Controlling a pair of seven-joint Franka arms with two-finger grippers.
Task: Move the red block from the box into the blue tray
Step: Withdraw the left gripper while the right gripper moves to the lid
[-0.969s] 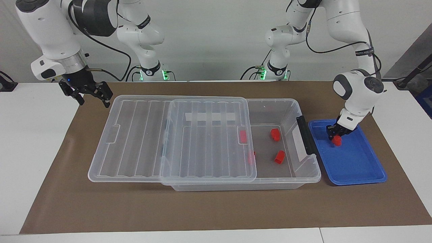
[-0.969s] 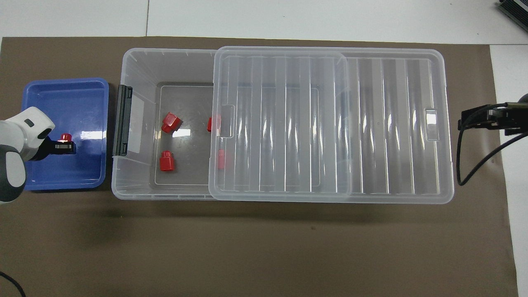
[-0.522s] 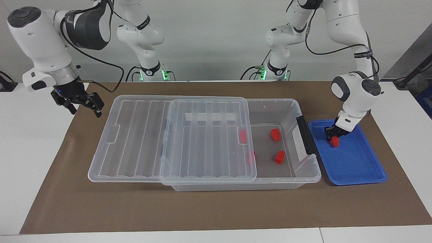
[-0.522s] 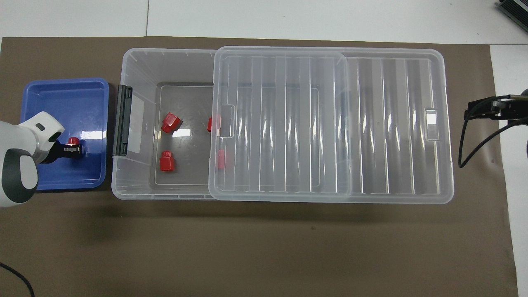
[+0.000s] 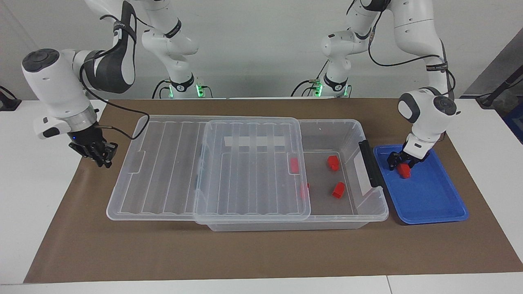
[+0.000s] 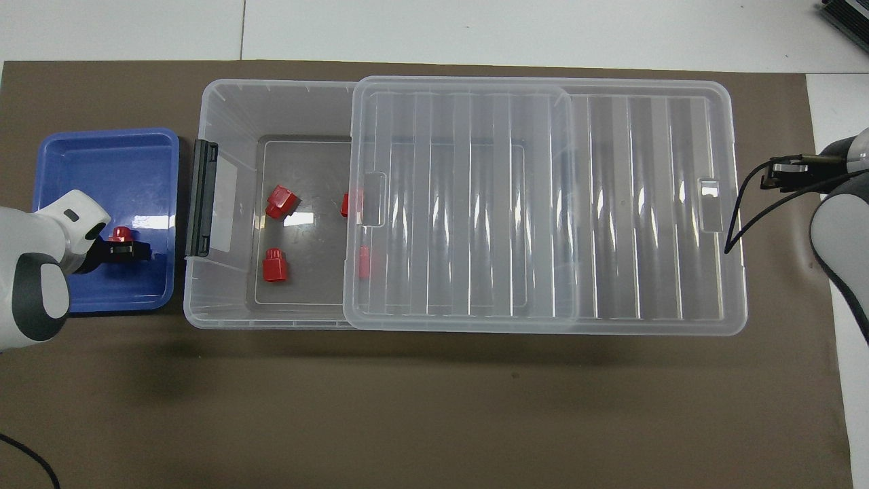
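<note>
A: How far along is the job?

B: Start with the box (image 5: 351, 134). Its ribbed lid (image 5: 245, 171) is slid toward the right arm's end, so the box's handle end lies open. The blue tray (image 5: 433, 204) sits just beside that handle end.

A: And the arms?

B: The left gripper (image 5: 402, 163) is low over the tray, on the side nearest the box, with its jaws spread. The right gripper (image 5: 100, 157) hangs just beside the box's other end, off the lid's edge, with its fingertips closing and nothing in them. I'd say it's still moving.

A: So the red block (image 5: 405, 171)?

B: It rests on the tray floor under the left gripper, and the overhead view shows it free of the fingers. The placement looks done to me. Only drawing the arm clear is left.

A: Anything left in the box?

B: Four more: two blocks (image 5: 333, 162) in the open part, and two others (image 5: 294, 164) at the lid's edge.
</note>
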